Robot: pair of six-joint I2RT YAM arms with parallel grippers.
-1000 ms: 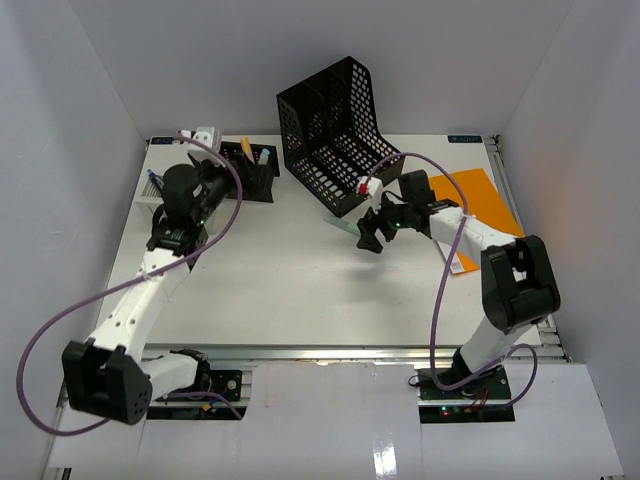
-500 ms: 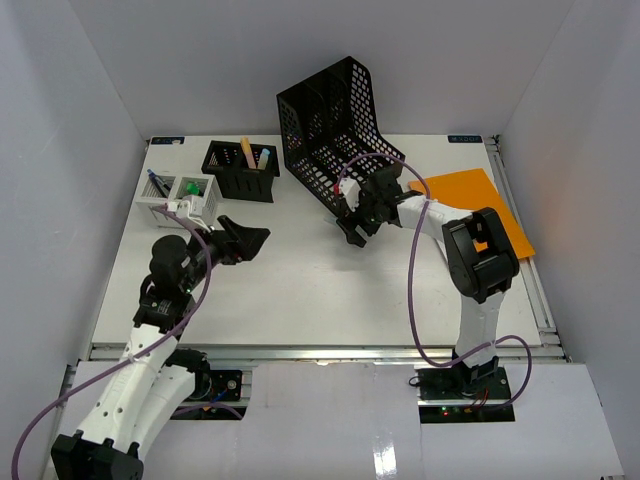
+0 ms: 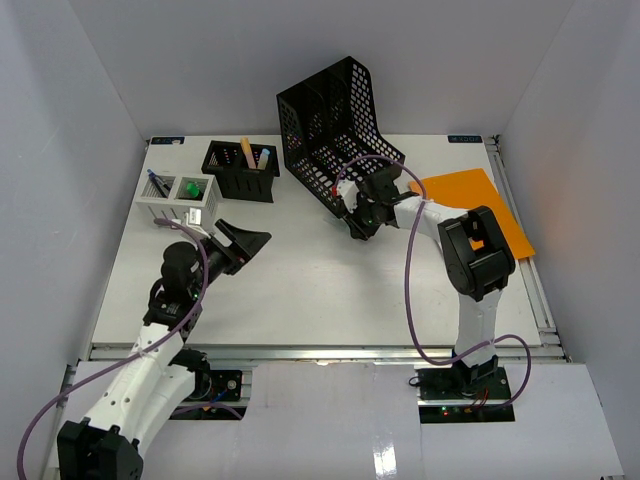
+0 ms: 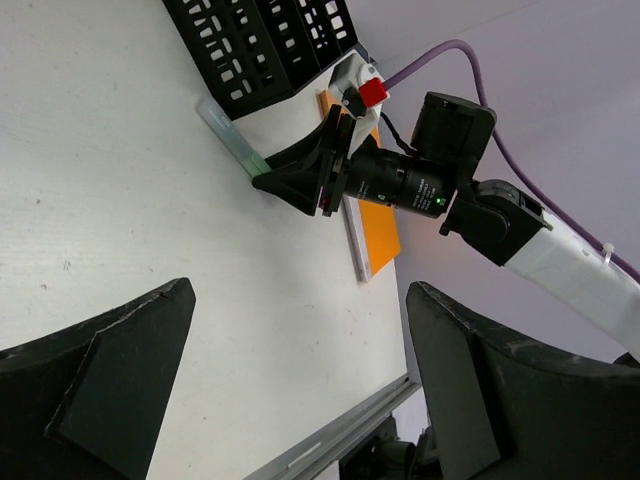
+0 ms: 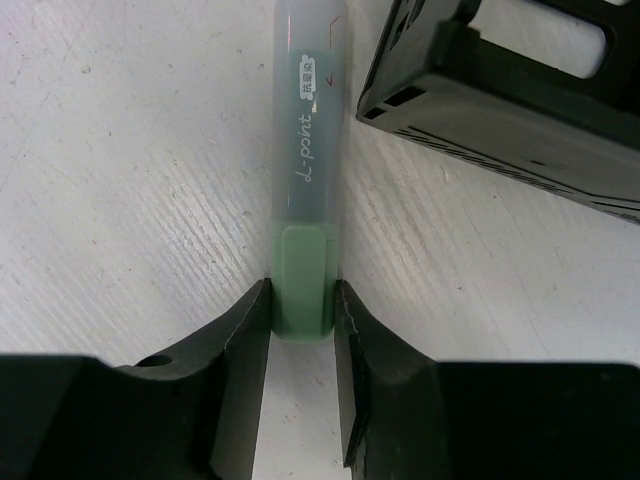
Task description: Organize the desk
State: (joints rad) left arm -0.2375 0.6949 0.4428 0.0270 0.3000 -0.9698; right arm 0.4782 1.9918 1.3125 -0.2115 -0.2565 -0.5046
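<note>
On the white desk (image 3: pixel 300 290), a translucent highlighter (image 5: pixel 302 180) with a green cap lies by the foot of the black mesh file rack (image 3: pixel 335 120). My right gripper (image 5: pixel 302 300) is shut on its green end, with both fingers pressed against the cap. In the left wrist view the highlighter (image 4: pixel 225 135) reaches out from the right gripper (image 4: pixel 300 185) along the rack's base. My left gripper (image 3: pixel 245 240) hovers open over the desk's left half, holding nothing, and its fingers (image 4: pixel 120 370) stand wide apart.
A black pen holder (image 3: pixel 240 170) and a grey two-cell organiser (image 3: pixel 180 195) stand at the back left. An orange notebook (image 3: pixel 490 205) lies at the right, behind the right arm. White walls enclose the desk, and a metal rail (image 3: pixel 320 350) runs along its front.
My right gripper has shut on the highlighter's green end beside the rack. My left arm has pulled back from the organisers toward the near left.
</note>
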